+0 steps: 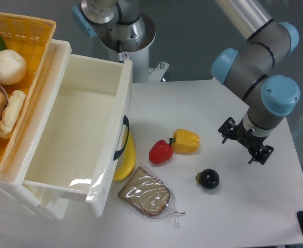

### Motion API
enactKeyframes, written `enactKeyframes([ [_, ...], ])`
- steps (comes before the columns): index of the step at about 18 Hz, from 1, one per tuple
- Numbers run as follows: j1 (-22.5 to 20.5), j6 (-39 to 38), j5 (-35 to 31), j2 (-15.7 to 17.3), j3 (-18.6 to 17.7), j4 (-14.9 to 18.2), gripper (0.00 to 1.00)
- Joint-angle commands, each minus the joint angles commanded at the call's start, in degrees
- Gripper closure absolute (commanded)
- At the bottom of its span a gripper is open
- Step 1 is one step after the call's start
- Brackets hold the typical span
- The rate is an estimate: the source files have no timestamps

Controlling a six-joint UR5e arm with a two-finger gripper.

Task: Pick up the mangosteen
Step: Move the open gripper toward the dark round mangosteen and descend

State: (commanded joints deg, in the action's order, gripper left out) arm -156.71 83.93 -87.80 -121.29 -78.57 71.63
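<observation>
Can't really tell how wide the gripper (245,140) is spread from here, but it's got nothing in it, hanging over the table (254,206). The mangosteen (209,179) sits near it, lower left, on the tabletop, right of the bagged bread (146,194), below the yellow pepper (186,141).

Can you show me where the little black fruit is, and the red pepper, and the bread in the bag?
mangosteen (209,179), fixed camera view, on its glossy dark body.
red pepper (160,152), fixed camera view, on its middle.
bagged bread (145,193), fixed camera view, on the slice's centre.
</observation>
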Motion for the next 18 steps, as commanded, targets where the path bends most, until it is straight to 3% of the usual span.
enactKeyframes([
  [5,0.17,-1.05,1.05,-0.44,-0.26,-1.40,0.00],
  [9,0.26,-3.16,6.05,-0.09,-6.05,-10.88,0.00],
  [12,0.26,-3.25,6.77,0.70,-7.55,-10.90,0.00],
  [16,1.14,-18.07,6.50,0.36,-8.52,-10.99,0.00],
  [18,1.58,-19.24,6.59,0.00,-8.35,-11.16,0.00],
])
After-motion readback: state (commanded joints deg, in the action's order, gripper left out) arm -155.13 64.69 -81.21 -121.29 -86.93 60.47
